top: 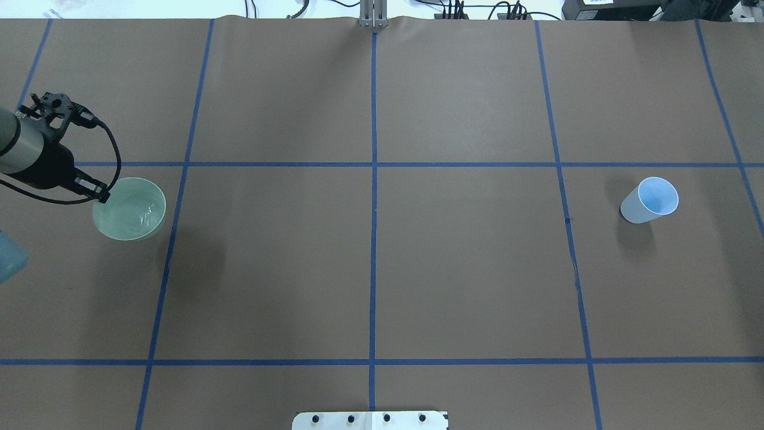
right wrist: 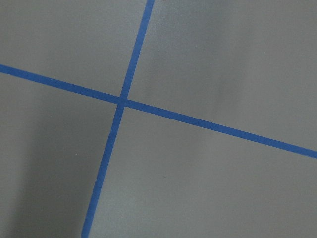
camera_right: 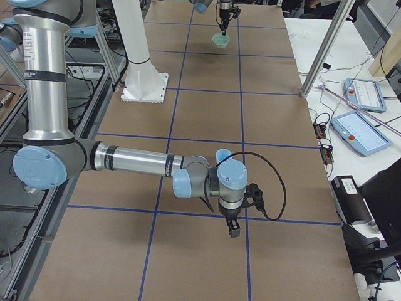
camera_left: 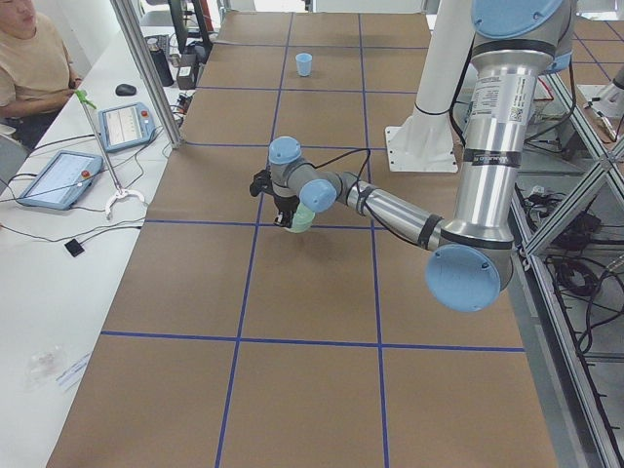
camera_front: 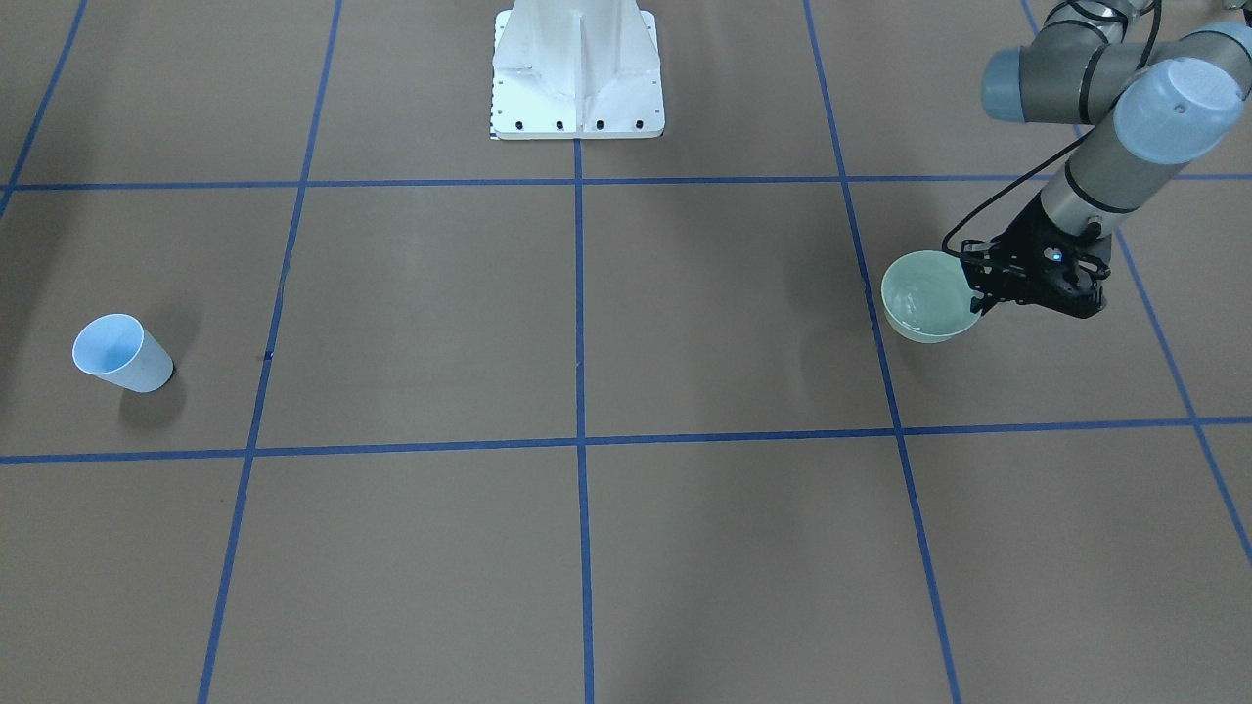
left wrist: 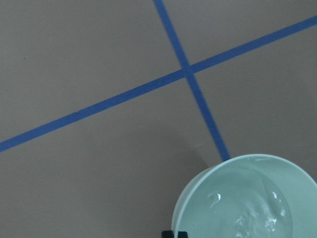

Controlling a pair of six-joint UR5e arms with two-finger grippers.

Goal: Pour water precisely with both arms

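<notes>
My left jaws are clamped on the near rim of a pale green bowl (camera_front: pixel 924 334), one finger inside the wall and one outside. My wrist camera shows a single black fingertip (left wrist: pixel 174 234) at that rim. The water (left wrist: pixel 245 218) lies in the bottom of the bowl, just beyond my grip, clear and rippled with small white glints. The bowl hangs clear above the bench (top: pixel 370 269). A crossing of blue tape lines (left wrist: pixel 185 72) lies on the brown bench just past the bowl's far side. My left arm (camera_front: pixel 1105 166) slopes down to the bowl from above and behind the grip.

My right jaws show only in the side view from my right, where they point straight down above the bench, close over a blue tape line. From there I cannot tell whether they are apart or together. My right arm (camera_right: pixel 138 160) reaches out level to them.

A light blue cup (top: pixel 650 200) stands upright with its mouth up, well apart from my left jaws and across the bench on my right side. The white pedestal (camera_front: pixel 577 73) stands between my two arms, back from both jaws. A person (camera_left: pixel 29 58) sits at a side table beyond the bench.
</notes>
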